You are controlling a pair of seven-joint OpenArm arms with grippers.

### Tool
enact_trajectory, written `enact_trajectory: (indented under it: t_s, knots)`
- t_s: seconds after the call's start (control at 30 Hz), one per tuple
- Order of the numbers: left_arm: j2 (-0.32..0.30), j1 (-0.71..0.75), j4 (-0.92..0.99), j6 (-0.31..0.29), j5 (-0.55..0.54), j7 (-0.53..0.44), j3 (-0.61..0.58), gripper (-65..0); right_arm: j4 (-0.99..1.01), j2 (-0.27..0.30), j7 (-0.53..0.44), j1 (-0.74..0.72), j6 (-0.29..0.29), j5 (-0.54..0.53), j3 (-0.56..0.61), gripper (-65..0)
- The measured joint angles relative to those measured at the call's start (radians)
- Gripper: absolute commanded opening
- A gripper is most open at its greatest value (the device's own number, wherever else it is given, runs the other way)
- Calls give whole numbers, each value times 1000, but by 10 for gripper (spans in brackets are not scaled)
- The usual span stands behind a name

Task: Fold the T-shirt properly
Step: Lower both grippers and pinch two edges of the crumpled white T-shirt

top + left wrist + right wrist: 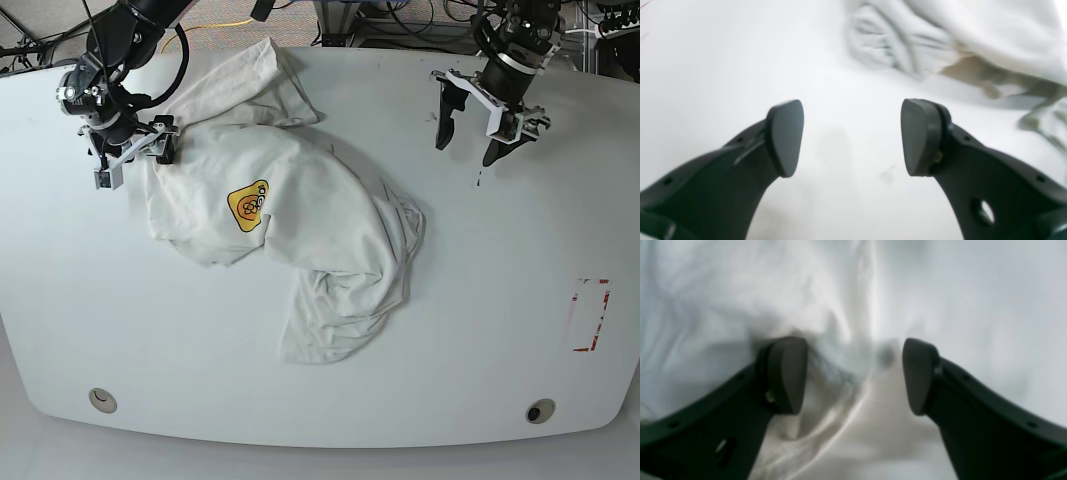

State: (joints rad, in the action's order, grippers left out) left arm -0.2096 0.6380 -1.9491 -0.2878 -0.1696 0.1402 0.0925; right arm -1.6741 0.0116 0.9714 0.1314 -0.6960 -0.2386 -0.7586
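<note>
The white T-shirt (330, 230) lies crumpled in the middle-left of the table, with its small yellow-orange logo (249, 205) facing up. My left gripper (466, 152) is open and empty over bare table, to the right of the shirt. In the left wrist view it (851, 136) hangs above the tabletop, with bunched shirt cloth (990, 30) further off. My right gripper (135, 160) is open at the shirt's upper left edge. In the right wrist view it (853, 373) has wrinkled cloth (740, 290) between and under its jaws, and whether they touch it is unclear.
The white table (500, 350) has a red marked rectangle (590, 315) near its right edge and two round holes (100, 400) (540, 411) near the front. Cables and equipment lie behind the far edge.
</note>
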Motion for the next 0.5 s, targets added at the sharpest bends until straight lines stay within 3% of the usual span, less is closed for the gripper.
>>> enact_trajectory:
  t_s: [0.37, 0.5]
  knots:
    - [-1, -82, 0, -2, 1, 32, -55, -228, 39, 0, -26, -6, -1, -43, 5, -244]
    - [1, -116, 0, -7, 3, 35, -81, -228, 109, 11, -54, -40, -3, -59, -1, -423]
